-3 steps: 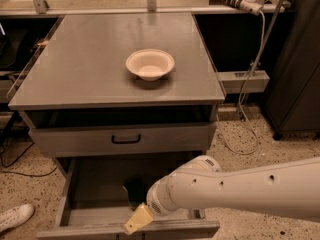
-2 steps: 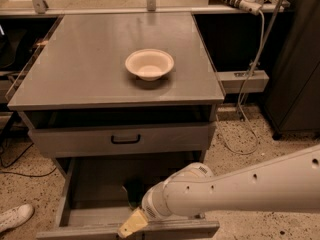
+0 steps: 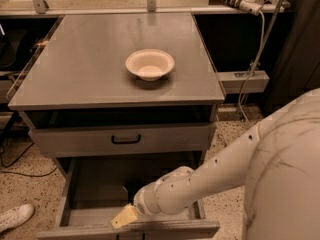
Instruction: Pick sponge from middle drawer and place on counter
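The sponge is lying as a dark patch on the floor of the open middle drawer, just beyond the gripper. The gripper is hanging low near the drawer's front edge; whether it is wide or narrow, I cannot tell. Farther back and above it, a bowl is sitting on the counter.
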